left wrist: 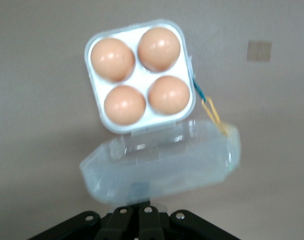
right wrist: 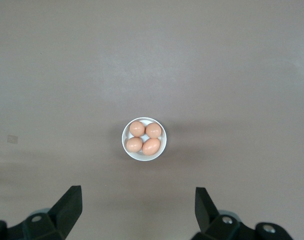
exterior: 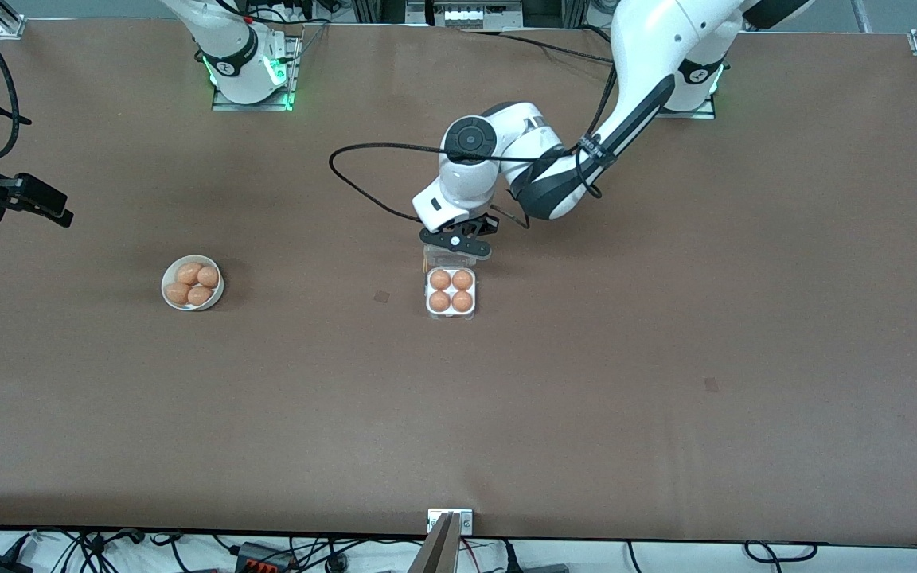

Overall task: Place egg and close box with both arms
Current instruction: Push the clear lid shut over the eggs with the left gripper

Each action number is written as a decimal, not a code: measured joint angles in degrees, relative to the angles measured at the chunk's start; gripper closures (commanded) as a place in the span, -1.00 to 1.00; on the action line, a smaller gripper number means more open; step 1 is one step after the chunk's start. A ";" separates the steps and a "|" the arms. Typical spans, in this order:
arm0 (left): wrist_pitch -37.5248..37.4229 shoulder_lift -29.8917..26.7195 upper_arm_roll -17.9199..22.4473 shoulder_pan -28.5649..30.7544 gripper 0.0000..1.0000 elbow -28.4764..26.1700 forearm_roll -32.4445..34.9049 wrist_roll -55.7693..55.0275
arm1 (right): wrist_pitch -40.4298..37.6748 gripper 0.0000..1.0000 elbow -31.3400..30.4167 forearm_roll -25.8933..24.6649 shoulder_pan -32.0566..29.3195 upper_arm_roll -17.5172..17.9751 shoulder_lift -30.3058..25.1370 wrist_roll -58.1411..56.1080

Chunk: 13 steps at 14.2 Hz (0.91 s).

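Box (exterior: 451,292), lid (left wrist: 161,162) hinged toward arms' bases.

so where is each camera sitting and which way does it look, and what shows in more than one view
Front view: high across the table, facing both bases; shows the box, the bowl, the left pincer at the lid, and the right pincer up near the table's right-arm end.
Left wrist view: on the left wrist, looking down at the box of four eggs; its shut fingers push the lid.
Right wrist view: high over the bowl; open fingers show.
Shared: box in front and left wrist; bowl in front and right wrist.
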 measured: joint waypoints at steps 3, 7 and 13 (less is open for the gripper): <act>4.33 0.69 1.11 0.31 0.98 1.71 3.26 -0.62 | -0.03 -1.00 0.02 0.00 0.01 0.10 -0.11 -0.01; 3.36 0.13 2.02 1.38 0.98 4.85 3.91 -0.58 | -0.04 -1.00 0.02 0.00 0.02 0.19 -0.11 -0.02; -19.91 -9.20 1.80 3.66 0.98 6.08 3.97 6.19 | -0.04 -1.00 0.03 0.00 0.02 0.19 -0.11 -0.02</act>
